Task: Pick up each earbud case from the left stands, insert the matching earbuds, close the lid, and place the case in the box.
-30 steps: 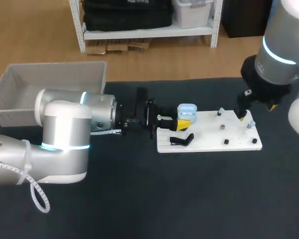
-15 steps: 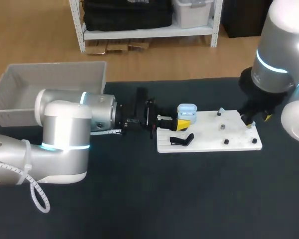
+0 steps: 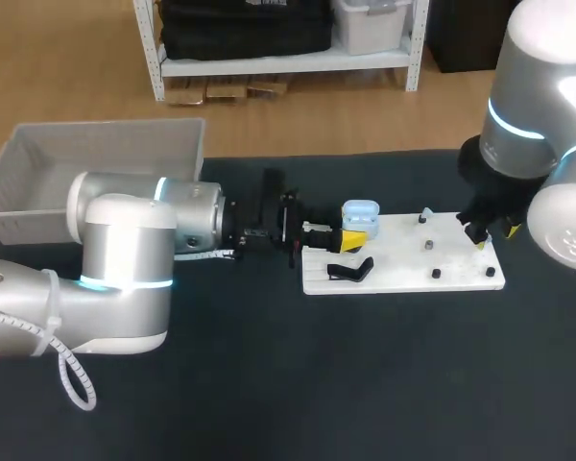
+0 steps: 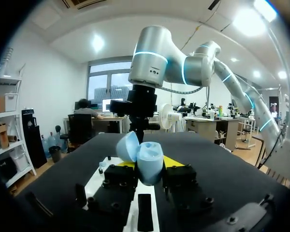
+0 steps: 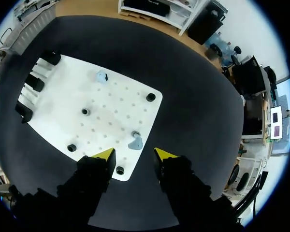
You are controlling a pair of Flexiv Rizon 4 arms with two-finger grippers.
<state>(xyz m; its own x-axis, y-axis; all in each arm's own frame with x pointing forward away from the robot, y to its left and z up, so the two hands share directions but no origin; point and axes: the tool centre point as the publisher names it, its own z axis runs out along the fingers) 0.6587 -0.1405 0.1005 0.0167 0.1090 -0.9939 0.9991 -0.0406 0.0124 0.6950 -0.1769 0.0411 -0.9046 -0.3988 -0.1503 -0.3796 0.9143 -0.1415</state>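
Left claw clamped on the pale blue rounded earbud case, lid open, at the left end of the white perforated board. Right claw half open over the board's right end, gripping nothing. One small pale blue earbud sits on the board just ahead of the gap between my tips. A second pale blue earbud is by the board's back edge. The grey plastic box is well left of the board.

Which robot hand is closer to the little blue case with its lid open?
Left. The left gripper grips the blue case between its fingers. The right gripper is at the white board's far end, above a light-blue earbud.
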